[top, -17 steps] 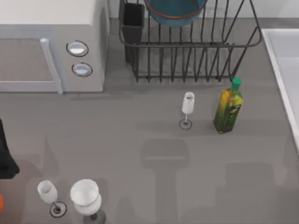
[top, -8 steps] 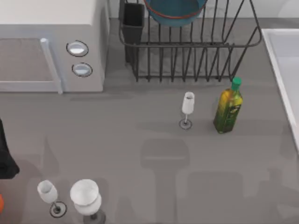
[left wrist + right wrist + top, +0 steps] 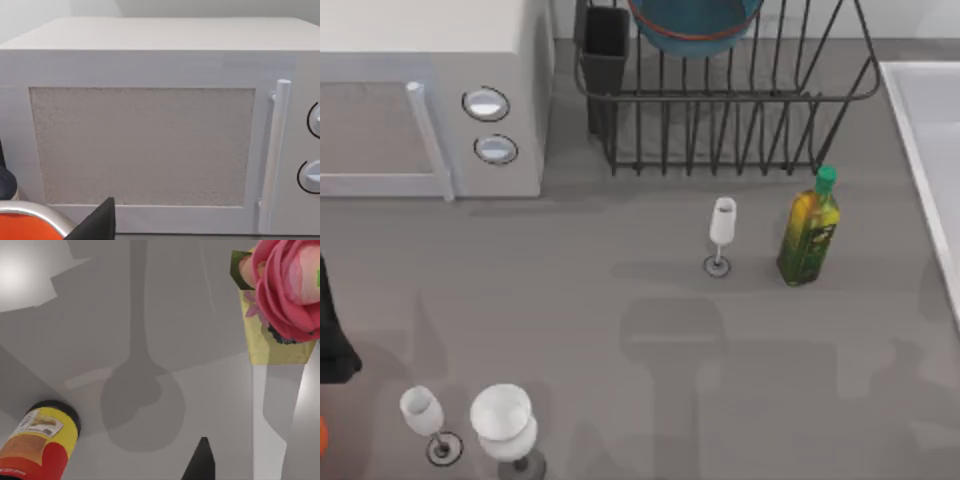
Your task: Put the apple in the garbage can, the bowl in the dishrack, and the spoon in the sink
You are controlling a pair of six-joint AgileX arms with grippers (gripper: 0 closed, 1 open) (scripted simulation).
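Microwave point(image 3: 430, 100) far left on the table point(image 3: 620, 300), facing the left gripper's wrist camera; whether that gripper is apart or together, cannot tell. Two wine glasses point(image 3: 425, 418) stand near the front left. Bowl point(image 3: 695, 25) sits in the dishrack point(image 3: 720, 110). Small glass point(image 3: 722, 225), then oil bottle point(image 3: 808, 232). Sink point(image 3: 930, 140) at right edge. Right gripper's finger tip point(image 3: 201, 462) hangs over grey surface, between a yellow-red jar point(image 3: 37, 445) and a pink flower point(image 3: 287, 287); its state, cannot tell.

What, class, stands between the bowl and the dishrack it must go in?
Nothing visible does: the bowl already sits among the upright wires of the dishrack. The green-capped bottle and a small wine glass stand on the table in front of the rack, apart from it.
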